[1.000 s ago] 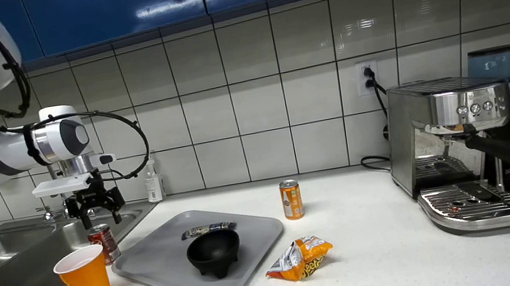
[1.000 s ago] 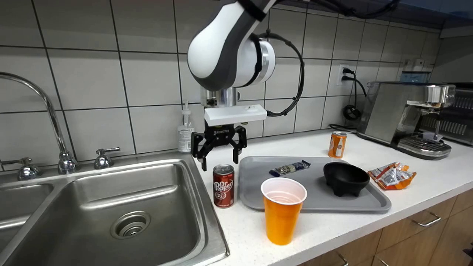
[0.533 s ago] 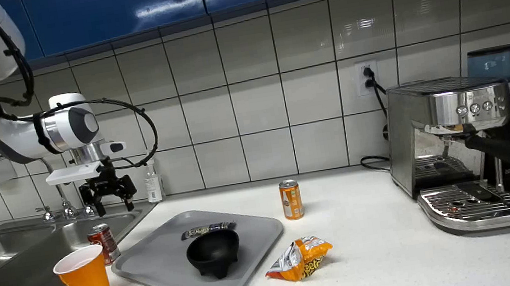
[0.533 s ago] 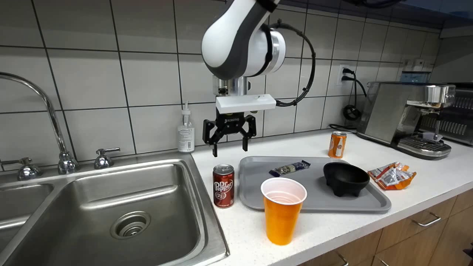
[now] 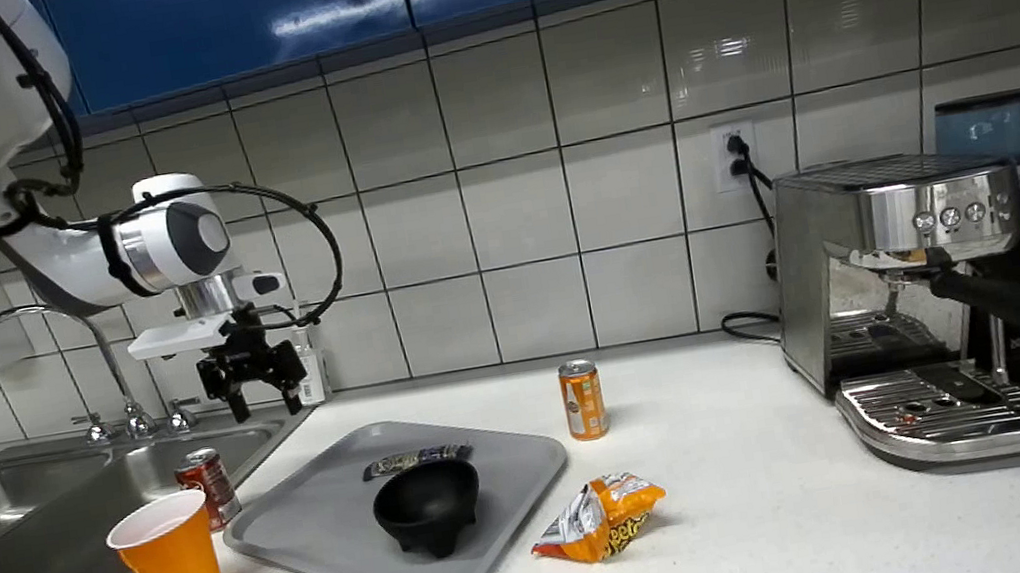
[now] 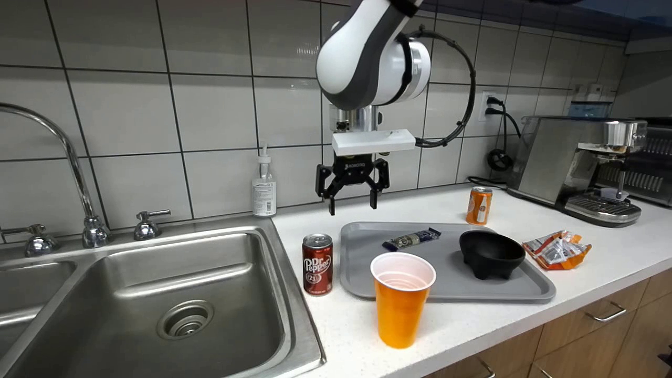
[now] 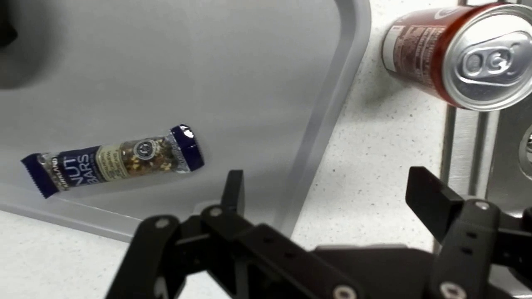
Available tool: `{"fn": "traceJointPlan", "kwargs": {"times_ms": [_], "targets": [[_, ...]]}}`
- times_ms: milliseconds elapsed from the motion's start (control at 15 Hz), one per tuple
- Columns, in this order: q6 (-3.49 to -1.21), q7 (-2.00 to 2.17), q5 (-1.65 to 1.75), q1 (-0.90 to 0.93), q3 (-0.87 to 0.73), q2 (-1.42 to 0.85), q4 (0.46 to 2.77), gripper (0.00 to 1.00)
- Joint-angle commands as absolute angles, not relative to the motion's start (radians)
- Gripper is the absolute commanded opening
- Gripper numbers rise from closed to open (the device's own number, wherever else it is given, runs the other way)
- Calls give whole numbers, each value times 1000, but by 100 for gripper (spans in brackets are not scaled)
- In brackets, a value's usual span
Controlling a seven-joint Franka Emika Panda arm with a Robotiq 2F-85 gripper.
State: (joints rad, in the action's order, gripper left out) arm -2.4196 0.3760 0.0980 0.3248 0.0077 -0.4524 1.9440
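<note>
My gripper [image 5: 266,406] is open and empty, hanging above the counter near the back left of the grey tray [image 5: 324,527]. It shows in both exterior views [image 6: 353,206] and touches nothing. In the wrist view its fingers [image 7: 326,182] stand apart over the tray edge and white counter. A red Dr Pepper can [image 6: 317,265] stands upright between sink and tray; its top shows in the wrist view [image 7: 490,62]. A dark blue nut bar [image 7: 120,162] lies on the tray. A black footed bowl [image 6: 491,254] stands on the tray.
An orange cup [image 6: 401,310] stands in front of the tray. An orange can [image 5: 583,400] and a Cheetos bag [image 5: 605,515] lie beyond the tray. The sink [image 6: 283,294], faucet [image 6: 68,152] and soap bottle [image 6: 264,191] are on one side, the coffee machine [image 5: 902,268] on the other.
My gripper has risen from near the Dr Pepper can and moved sideways, away from the sink and toward the tray. It stays open. The objects on the counter have not moved.
</note>
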Motion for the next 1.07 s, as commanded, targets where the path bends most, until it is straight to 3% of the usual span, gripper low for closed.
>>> {"fn": "traceJointPlan", "kwargs": {"times_ms": [0, 1000], "targets": [[-2399, 435, 112, 307, -5, -403, 1996, 100], [-2416, 548, 109, 284, -37, -381, 2059, 100]]}}
